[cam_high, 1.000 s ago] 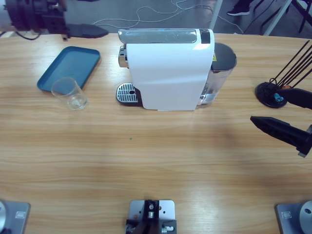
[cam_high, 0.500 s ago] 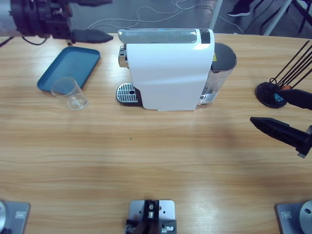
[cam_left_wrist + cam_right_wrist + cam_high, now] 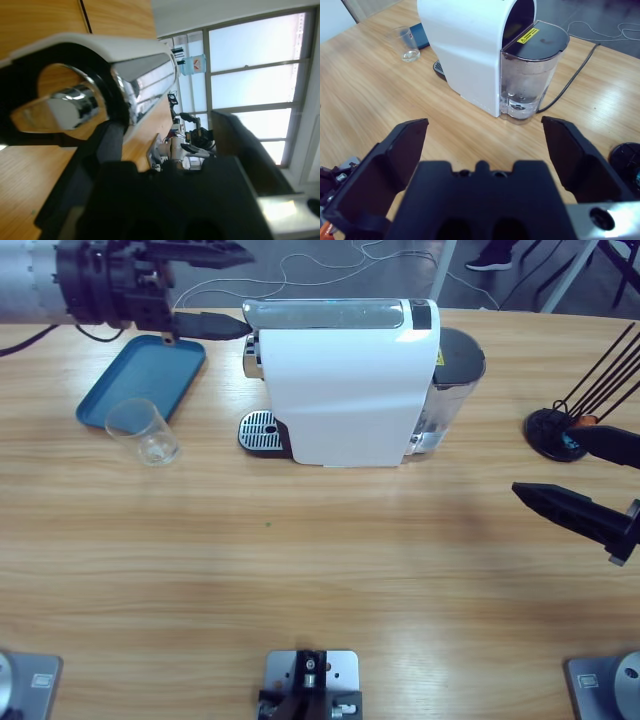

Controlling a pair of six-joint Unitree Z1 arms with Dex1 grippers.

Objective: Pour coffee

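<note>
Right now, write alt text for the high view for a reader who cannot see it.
A white coffee machine stands on a wooden table, and the left gripper, open, reaches toward its top left end. An empty clear glass sits beside a blue tray; the right gripper waits open at the right edge.

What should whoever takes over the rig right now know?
Left end effector: open, empty, at the coffee machine's front top corner, beside the spout.
Right end effector: open, empty, hovering right of the machine.
Glass: empty, on the table by the blue tray, not on the drip grate.
Done: nothing visible.
Left: put the glass under the spout, brew, pour.
</note>
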